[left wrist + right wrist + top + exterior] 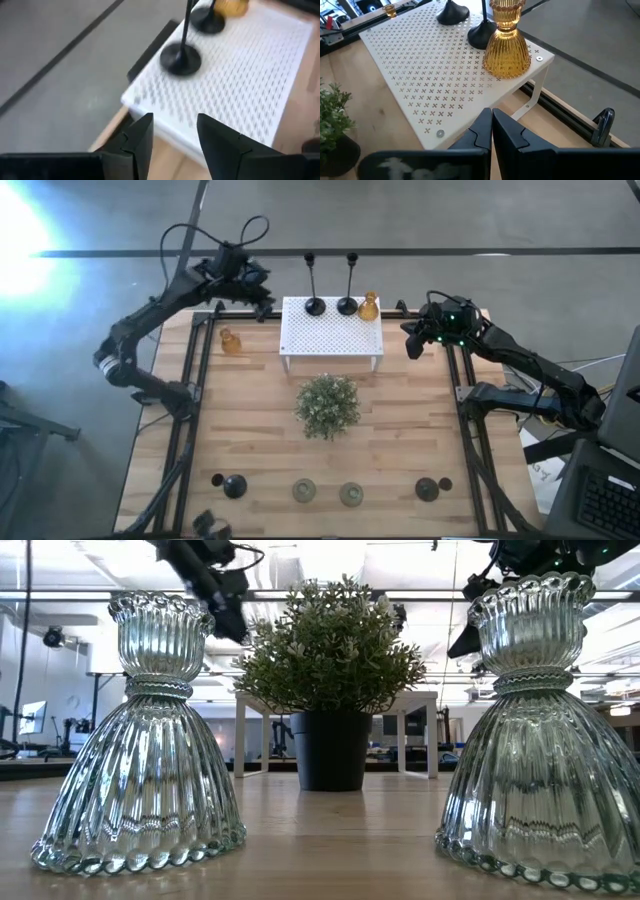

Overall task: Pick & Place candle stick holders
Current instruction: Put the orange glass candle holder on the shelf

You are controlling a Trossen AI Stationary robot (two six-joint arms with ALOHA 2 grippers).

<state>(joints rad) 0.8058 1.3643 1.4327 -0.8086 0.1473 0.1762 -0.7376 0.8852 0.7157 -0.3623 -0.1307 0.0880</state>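
An open-plan lab: white desks [420, 700], monitors [30, 715] and ceiling strip lights [300, 592] behind.

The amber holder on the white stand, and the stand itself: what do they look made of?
The amber holder looks like ribbed, translucent glass: light glows through its fluted bell and it shines. The white stand looks like thin sheet metal with a matte white coat, going by its punched cross-shaped holes and slim bent legs, though plastic cannot be ruled out.

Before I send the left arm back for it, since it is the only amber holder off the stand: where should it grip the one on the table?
Grip the amber holder on the table at its narrow neck, between flared cup and bell skirt, coming from above. It stands upright and apart from the white stand, so the left gripper probably has room around it.
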